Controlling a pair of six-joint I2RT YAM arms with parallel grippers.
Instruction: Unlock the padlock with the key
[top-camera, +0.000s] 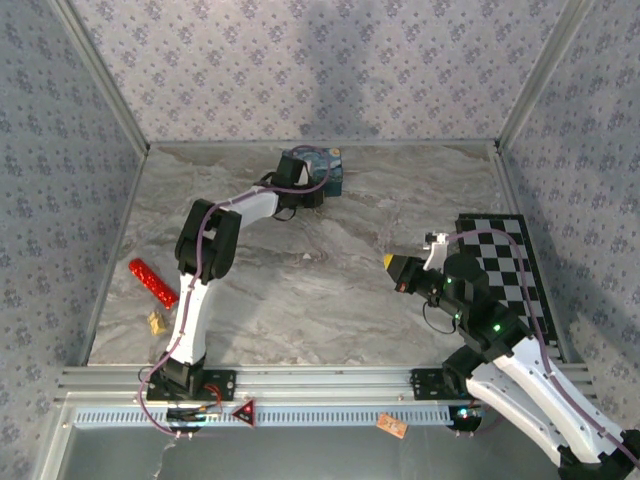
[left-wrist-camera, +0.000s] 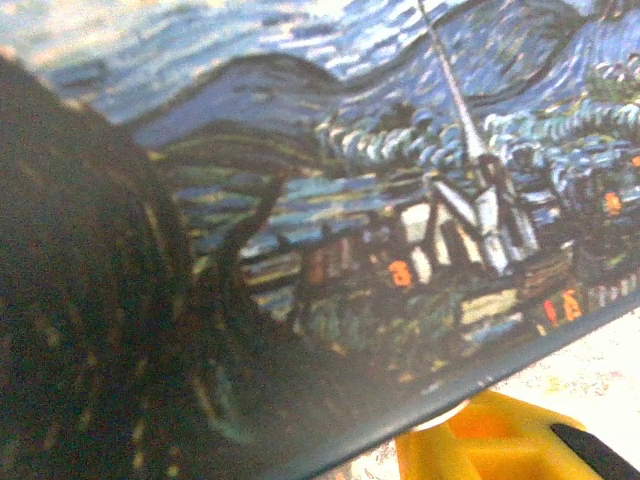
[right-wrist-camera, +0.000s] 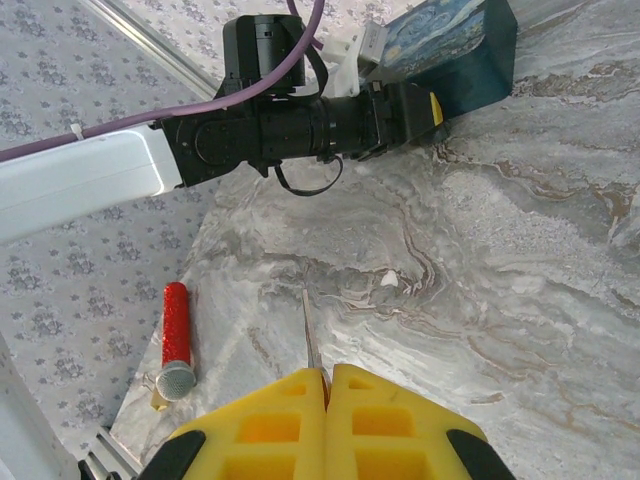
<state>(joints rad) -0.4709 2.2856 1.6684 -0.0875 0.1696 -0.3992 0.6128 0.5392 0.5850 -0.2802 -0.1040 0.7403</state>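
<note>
Yellow fingers of the right gripper (right-wrist-camera: 327, 375) clench a thin key (right-wrist-camera: 309, 330); beyond, the left gripper (right-wrist-camera: 432, 108) touches the blue box (right-wrist-camera: 455, 50). From the left wrist, box paintwork looms close and its grip is unreadable. Overhead, a brassy piece (top-camera: 155, 322) lies beside a red stick (top-camera: 152, 282); whether it is the padlock, I cannot tell.

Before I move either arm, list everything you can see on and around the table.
table: one, grey marbled, in front of both arms.
blue box: one, blue swirl painting, far middle of the table.
red cylinder: one, red with silvery end, lying at the table's left side.
small brassy item: one, brass-coloured, beside the cylinder's silvery end; too small to identify.
checkered mat: one, black and white, right side.
orange tag: one, orange, on the near rail.
thin metal sliver: one, silvery, between closed yellow fingers; possibly the key.
left gripper: one, black and yellow, against the blue box; open or shut unclear.
right gripper: one, yellow fingers, shut on the sliver, over mid-table.
</note>
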